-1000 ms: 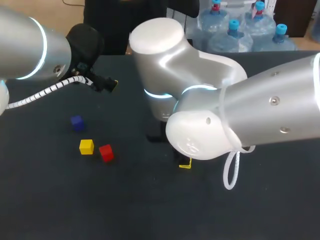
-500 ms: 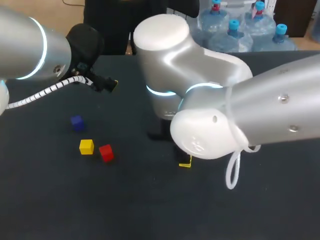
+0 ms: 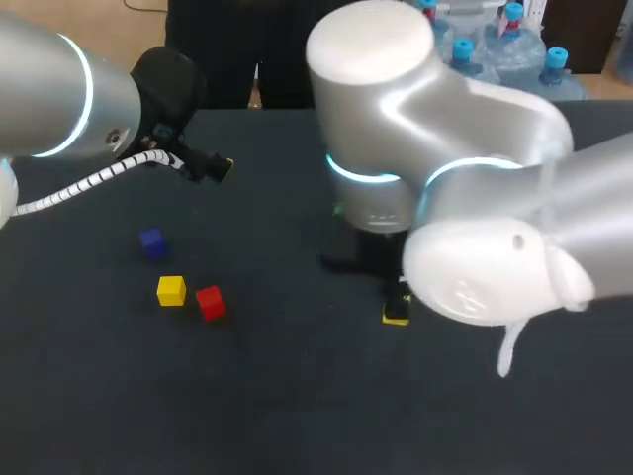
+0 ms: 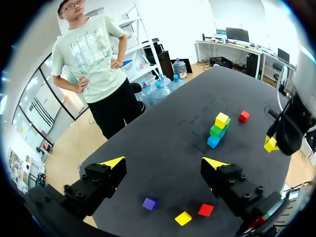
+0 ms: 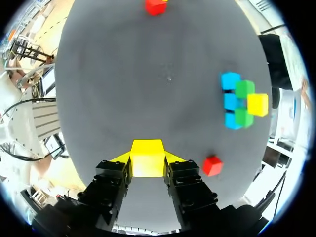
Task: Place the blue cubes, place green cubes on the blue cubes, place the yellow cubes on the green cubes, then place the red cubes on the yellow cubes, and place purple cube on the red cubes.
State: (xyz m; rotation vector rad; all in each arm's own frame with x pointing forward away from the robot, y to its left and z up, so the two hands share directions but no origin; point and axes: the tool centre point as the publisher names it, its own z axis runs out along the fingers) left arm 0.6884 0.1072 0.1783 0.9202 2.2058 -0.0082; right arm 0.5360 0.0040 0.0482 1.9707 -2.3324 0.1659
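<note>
While right gripper (image 5: 148, 161) clamped a yellow cube (image 5: 147, 157), left gripper (image 4: 163, 168) gaped; next, probably onto the stack (image 5: 243, 116) at two o'clock.

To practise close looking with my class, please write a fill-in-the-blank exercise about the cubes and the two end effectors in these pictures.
The held cube in the right end effector is ___.
The left end effector is ___ and holds nothing.
The stack's lowest layer is ___.
Beside the purple cube lie a yellow cube and a ___ one.
Missing words: yellow; open; blue; red.
</note>
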